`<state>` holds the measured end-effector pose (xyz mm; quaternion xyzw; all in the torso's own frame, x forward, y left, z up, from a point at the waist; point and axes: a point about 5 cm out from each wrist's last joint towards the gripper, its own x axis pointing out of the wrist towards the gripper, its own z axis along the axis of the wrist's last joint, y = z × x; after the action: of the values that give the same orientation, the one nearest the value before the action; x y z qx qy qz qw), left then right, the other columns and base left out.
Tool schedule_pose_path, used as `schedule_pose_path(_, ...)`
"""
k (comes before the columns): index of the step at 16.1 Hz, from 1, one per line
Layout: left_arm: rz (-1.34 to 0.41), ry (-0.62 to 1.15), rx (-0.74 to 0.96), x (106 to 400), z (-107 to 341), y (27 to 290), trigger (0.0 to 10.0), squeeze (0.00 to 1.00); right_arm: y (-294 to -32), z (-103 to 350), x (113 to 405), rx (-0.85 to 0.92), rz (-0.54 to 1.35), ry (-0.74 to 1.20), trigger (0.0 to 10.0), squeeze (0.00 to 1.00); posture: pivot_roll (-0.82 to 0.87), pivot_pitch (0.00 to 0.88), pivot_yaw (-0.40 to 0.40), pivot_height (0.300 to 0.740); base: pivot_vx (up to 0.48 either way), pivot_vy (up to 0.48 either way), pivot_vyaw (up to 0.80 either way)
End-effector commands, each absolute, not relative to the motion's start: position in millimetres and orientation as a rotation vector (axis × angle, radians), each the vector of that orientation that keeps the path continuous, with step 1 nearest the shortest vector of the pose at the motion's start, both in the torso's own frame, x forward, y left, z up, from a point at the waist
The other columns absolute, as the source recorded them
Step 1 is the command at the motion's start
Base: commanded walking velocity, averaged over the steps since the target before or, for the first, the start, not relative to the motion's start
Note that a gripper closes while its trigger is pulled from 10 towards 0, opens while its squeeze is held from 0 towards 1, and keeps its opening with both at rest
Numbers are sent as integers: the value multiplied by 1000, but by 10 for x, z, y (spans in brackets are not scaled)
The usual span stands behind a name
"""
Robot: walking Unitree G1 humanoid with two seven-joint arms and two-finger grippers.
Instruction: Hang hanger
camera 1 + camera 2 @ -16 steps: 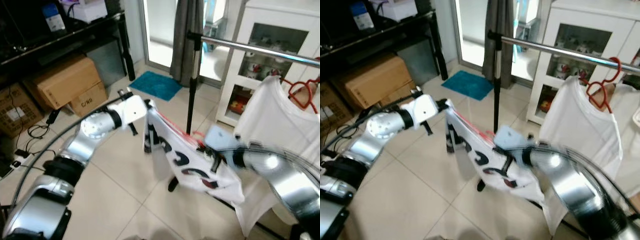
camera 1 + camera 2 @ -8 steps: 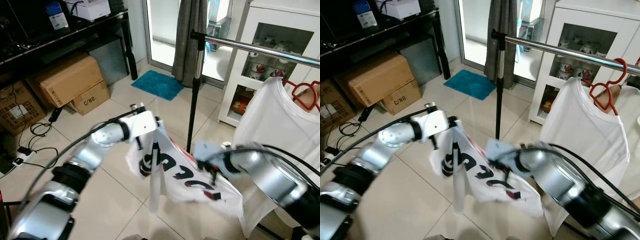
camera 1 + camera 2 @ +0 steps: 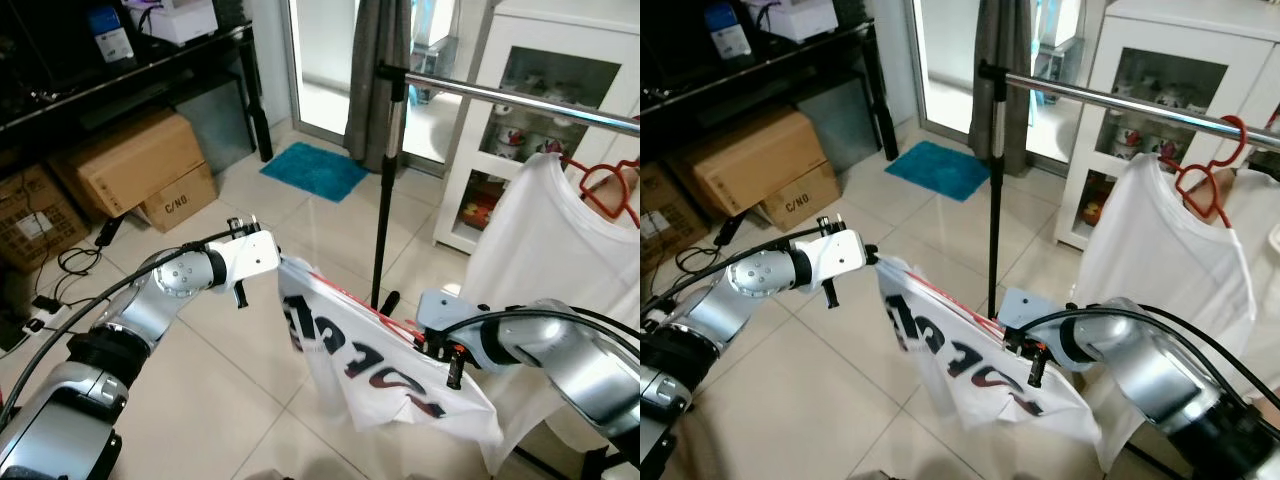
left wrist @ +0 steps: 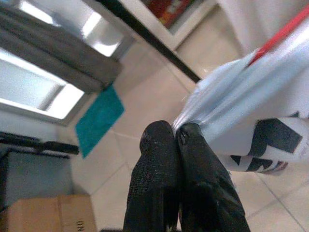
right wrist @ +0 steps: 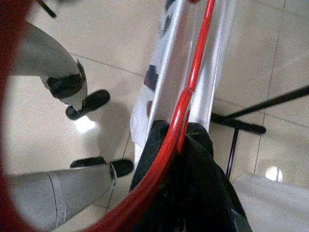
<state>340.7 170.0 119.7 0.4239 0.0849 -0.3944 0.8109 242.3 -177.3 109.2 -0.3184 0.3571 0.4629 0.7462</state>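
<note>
A white T-shirt with black and red print is stretched between my two grippers, low over the tiled floor. It is on a red hanger, whose arm shows as a red line along the shirt's top edge. My left gripper is shut on the shirt's left corner. My right gripper is shut on the red hanger at the shirt's right end. Behind and above runs the silver clothes rail on its black stand.
Another white shirt on a red hanger hangs on the rail at the right. A white glass-front cabinet stands behind it. Cardboard boxes, a black shelf and floor cables lie left. A teal mat lies ahead.
Half a second ago the shirt was bunched between the grippers; now they have drawn apart, the left one moving left, and the shirt is pulled out flat and sits lower.
</note>
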Motion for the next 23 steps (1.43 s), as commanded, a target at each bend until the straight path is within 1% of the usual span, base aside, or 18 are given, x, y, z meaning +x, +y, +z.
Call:
schedule_pose_path(1, -407, 177, 880, 3590, 1648, 2482, 0, 0, -2176, 938, 2255, -699, 939, 956, 0, 0, -136, 0, 92, 740, 0, 0, 0)
schedule_pose_path(3, -288, 144, 816, 3613, 1781, 2660, 0, 0, -2188, 942, 2177, -691, 984, 893, 0, 0, -137, 0, 95, 740, 0, 0, 0)
schedule_pose_path(4, -256, 100, 701, 3623, 1835, 2695, 0, 0, -2145, 949, 2152, -654, 1006, 828, 0, 0, -134, 0, 94, 740, 0, 0, 0)
schedule_pose_path(5, -258, 39, 541, 3639, 1876, 2666, 0, 0, -2097, 958, 2147, -608, 1000, 764, 0, 0, -133, 0, 94, 740, 0, 0, 0)
schedule_pose_path(6, -273, 18, 495, 3642, 1886, 2635, 0, 0, -2078, 958, 2155, -596, 990, 739, 0, 0, -133, 0, 94, 740, 0, 0, 0)
schedule_pose_path(7, -319, -16, 402, 3643, 1889, 2548, 0, 0, -2037, 958, 2174, -579, 977, 694, 0, 0, -129, 0, 93, 740, 0, 0, 0)
schedule_pose_path(8, -459, -56, 256, 3627, 1849, 2281, 0, 0, -1902, 1004, 2245, -522, 940, 572, 0, 0, -129, 0, 96, 740, 0, 0, 0)
schedule_pose_path(9, -528, -67, 194, 3614, 1825, 2139, 0, 0, -1840, 1028, 2270, -506, 929, 518, 0, 0, -130, 0, 96, 740, 0, 0, 0)
schedule_pose_path(11, -614, -85, 122, 3594, 1800, 1952, 0, 0, -1764, 1035, 2280, -470, 928, 469, 0, 0, -132, 0, 100, 740, 0, 0, 0)
schedule_pose_path(12, -617, -90, 86, 3600, 1797, 1910, 0, 0, -1739, 1042, 2279, -440, 926, 444, 0, 0, -132, 0, 100, 740, 0, 0, 0)
schedule_pose_path(13, -592, -93, 59, 3617, 1805, 1926, 0, 0, -1732, 1046, 2279, -418, 917, 428, 0, 0, -132, 0, 103, 740, 0, 0, 0)
schedule_pose_path(15, -327, -113, -76, 3727, 1871, 2183, 0, 0, -1714, 1064, 2249, -334, 915, 373, 0, 0, -129, 0, 103, 740, 0, 0, 0)
schedule_pose_path(17, 6, -109, -272, 3769, 1904, 2613, 0, 0, -1655, 1127, 2173, -215, 958, 302, 0, 0, -130, 0, 105, 740, 0, 0, 0)
schedule_pose_path(18, 45, -101, -290, 3764, 1900, 2678, 0, 0, -1639, 1152, 2165, -188, 963, 279, 0, 0, -129, 0, 106, 740, 0, 0, 0)
schedule_pose_path(19, 67, -80, -266, 3753, 1876, 2726, 0, 0, -1607, 1204, 2163, -139, 968, 238, 0, 0, -128, 0, 106, 740, 0, 0, 0)
schedule_pose_path(21, -13, 1, -169, 3744, 1741, 2622, 0, 0, -1539, 1322, 2199, -59, 956, 156, 0, 0, -128, 0, 107, 740, 0, 0, 0)
schedule_pose_path(22, -186, 98, -45, 3723, 1577, 2371, 0, 0, -1491, 1399, 2261, -15, 919, 104, 0, 0, -125, 0, 106, 740, 0, 0, 0)
schedule_pose_path(23, -480, 176, 77, 3619, 1408, 1947, 0, 0, -1471, 1433, 2404, -12, 797, 85, 0, 0, -124, 0, 106, 740, 0, 0, 0)
